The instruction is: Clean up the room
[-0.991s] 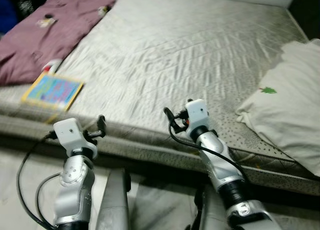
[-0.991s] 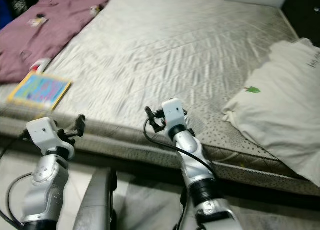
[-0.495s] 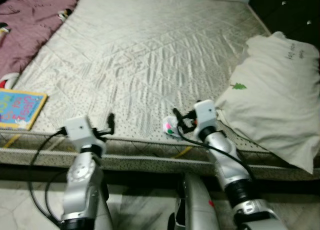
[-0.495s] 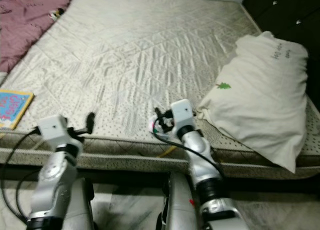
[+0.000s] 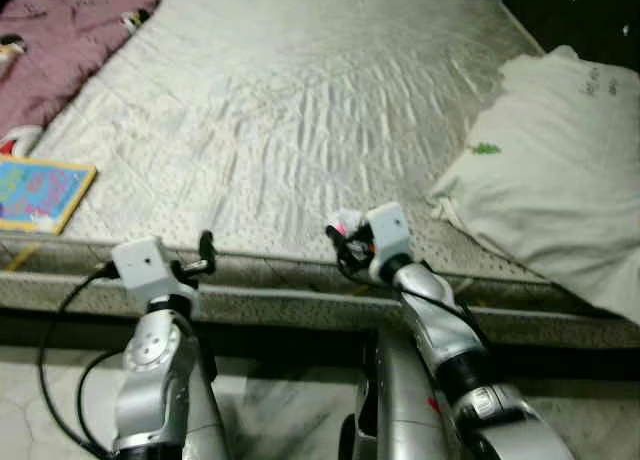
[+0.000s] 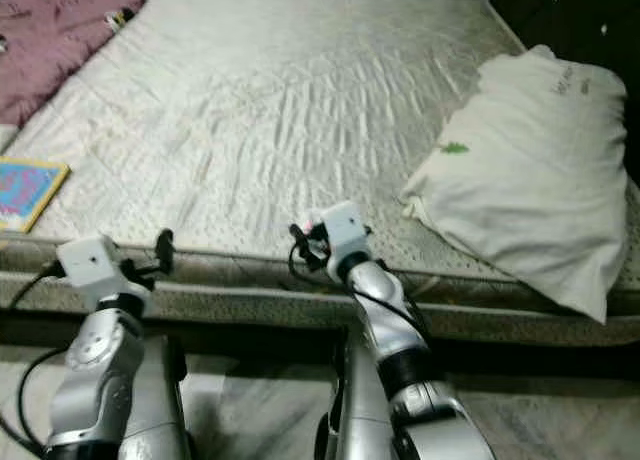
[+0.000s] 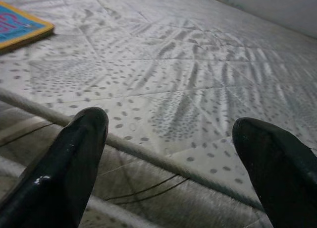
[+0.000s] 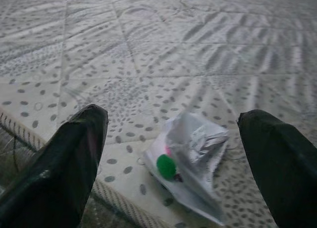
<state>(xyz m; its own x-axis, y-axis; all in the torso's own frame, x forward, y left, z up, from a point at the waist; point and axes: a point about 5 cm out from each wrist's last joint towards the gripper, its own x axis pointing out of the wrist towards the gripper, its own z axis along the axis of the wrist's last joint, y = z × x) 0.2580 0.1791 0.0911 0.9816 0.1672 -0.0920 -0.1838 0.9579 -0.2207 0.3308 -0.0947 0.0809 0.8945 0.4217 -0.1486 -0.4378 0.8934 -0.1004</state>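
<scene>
A crumpled white wrapper (image 8: 190,158) with green and pink spots lies on the grey mattress (image 5: 300,100), close to its front edge. My right gripper (image 8: 173,118) stands open just short of it, one finger on each side, not touching. From the head the wrapper (image 5: 340,222) peeks out as a pink-white scrap past the right gripper (image 5: 345,242). Further left, my left gripper (image 7: 171,124) is open over the mattress edge with nothing between its fingers, and from the head that left gripper (image 5: 205,250) appears by the same edge.
A colourful book (image 5: 35,192) lies on the mattress at the left, near the edge. A purple blanket (image 5: 60,40) covers the far left corner. A large white pillow (image 5: 560,170) lies on the right side. Light floor runs below the bed.
The camera swung right, so the book slid left and the pillow came nearer the middle. The wrapper came into view in front of the right gripper. Both grippers stay open.
</scene>
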